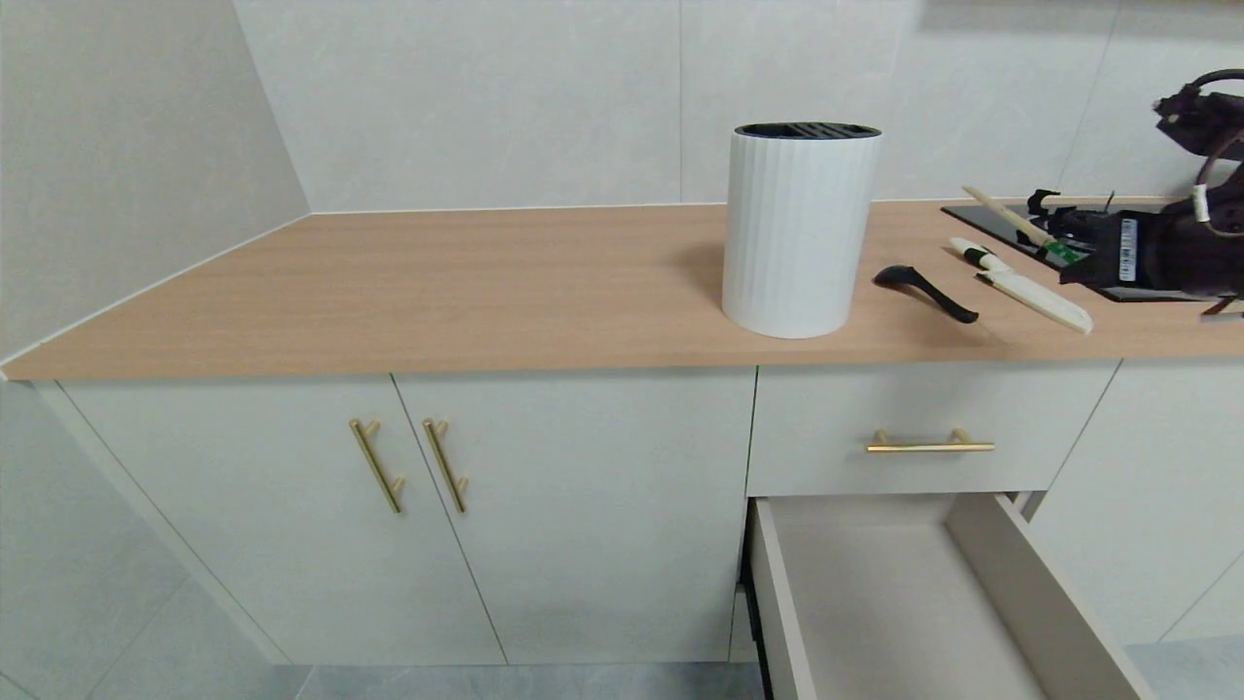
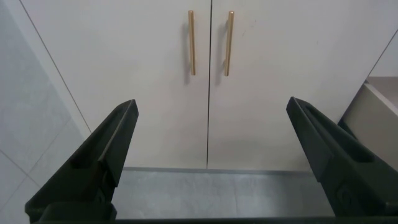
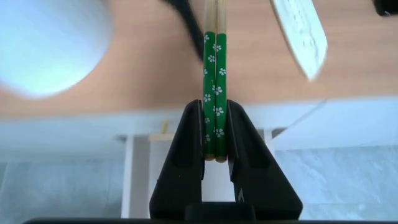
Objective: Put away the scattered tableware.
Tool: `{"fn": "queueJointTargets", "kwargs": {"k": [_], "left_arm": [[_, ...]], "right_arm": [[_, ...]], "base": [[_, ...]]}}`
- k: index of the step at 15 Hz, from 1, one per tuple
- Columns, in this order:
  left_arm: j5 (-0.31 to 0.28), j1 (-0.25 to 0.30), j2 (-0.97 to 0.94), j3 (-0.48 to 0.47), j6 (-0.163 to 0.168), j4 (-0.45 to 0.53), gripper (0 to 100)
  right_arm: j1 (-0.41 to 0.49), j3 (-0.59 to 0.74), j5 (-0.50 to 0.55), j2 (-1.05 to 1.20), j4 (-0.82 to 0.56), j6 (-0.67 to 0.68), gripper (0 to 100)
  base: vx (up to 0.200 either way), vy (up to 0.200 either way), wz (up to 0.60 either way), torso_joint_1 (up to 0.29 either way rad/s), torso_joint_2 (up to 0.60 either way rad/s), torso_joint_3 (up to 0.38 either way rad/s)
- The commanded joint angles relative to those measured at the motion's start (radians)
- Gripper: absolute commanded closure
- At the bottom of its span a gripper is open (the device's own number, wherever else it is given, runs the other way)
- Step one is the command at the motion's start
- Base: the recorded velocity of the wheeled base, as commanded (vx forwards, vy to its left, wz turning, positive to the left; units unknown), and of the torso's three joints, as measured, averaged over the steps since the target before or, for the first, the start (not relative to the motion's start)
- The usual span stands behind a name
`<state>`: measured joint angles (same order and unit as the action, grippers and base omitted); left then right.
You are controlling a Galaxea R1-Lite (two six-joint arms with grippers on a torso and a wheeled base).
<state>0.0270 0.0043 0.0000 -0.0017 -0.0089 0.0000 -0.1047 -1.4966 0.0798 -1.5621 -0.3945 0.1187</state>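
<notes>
My right gripper [image 1: 1067, 253] hangs over the right end of the wooden counter [image 1: 486, 282], shut on a pair of chopsticks [image 1: 1006, 219] with green flowered ends [image 3: 215, 74]. The right wrist view shows the right gripper [image 3: 215, 118] clamping them near the green end. A white knife [image 1: 1020, 287] and a black spoon [image 1: 923, 290] lie on the counter beside a white ribbed holder [image 1: 802, 233] with a black slotted top. In the right wrist view the knife [image 3: 301, 34], spoon [image 3: 186, 25] and holder [image 3: 43, 43] lie beyond the chopsticks. My left gripper [image 2: 211, 107] is open and low, facing the cabinet doors.
A lower drawer [image 1: 923, 603] stands pulled open below the counter's right part, under a shut drawer with a gold handle [image 1: 930, 444]. A black panel [image 1: 1118, 277] lies on the counter at far right. Two cabinet doors with gold handles [image 2: 209, 42] face the left gripper.
</notes>
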Motion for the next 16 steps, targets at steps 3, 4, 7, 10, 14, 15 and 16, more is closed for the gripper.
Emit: {"fn": "queueJointTargets", "kwargs": {"k": [3,4,7,10,14,15,16], "left_arm": [[0.001,0.0,0.0,0.0,-0.002,0.0,0],[0.001,0.0,0.0,0.0,0.0,0.0,0],[0.001,0.0,0.0,0.0,0.0,0.0,0],[0.001,0.0,0.0,0.0,0.0,0.0,0],[0.001,0.0,0.0,0.0,0.0,0.0,0],[0.001,0.0,0.0,0.0,0.0,0.0,0],[0.001,0.0,0.0,0.0,0.0,0.0,0]], "right_arm": [[-0.084,0.182,-0.002,0.254,-0.017,-0.002,100],[-0.115,0.248,0.002,0.298,-0.034,-0.001,100],[-0.138,0.415,0.003,0.419,-0.098,-0.001,100],[-0.148,0.481,-0.006,0.478,-0.184,-0.002,100],[-0.228,0.489,-0.06,0.333,-0.343,0.001,100],[-0.228,0.507,-0.06,0.254,-0.334,0.016,100],[-0.231,0.523,-0.06,0.192,-0.307,0.035,100]], "base": [[0.0,0.0,0.0,0.0,0.0,0.0],[0.0,0.0,0.0,0.0,0.0,0.0],[0.0,0.0,0.0,0.0,0.0,0.0],[0.0,0.0,0.0,0.0,0.0,0.0],[0.0,0.0,0.0,0.0,0.0,0.0],[0.0,0.0,0.0,0.0,0.0,0.0],[0.0,0.0,0.0,0.0,0.0,0.0]]}}
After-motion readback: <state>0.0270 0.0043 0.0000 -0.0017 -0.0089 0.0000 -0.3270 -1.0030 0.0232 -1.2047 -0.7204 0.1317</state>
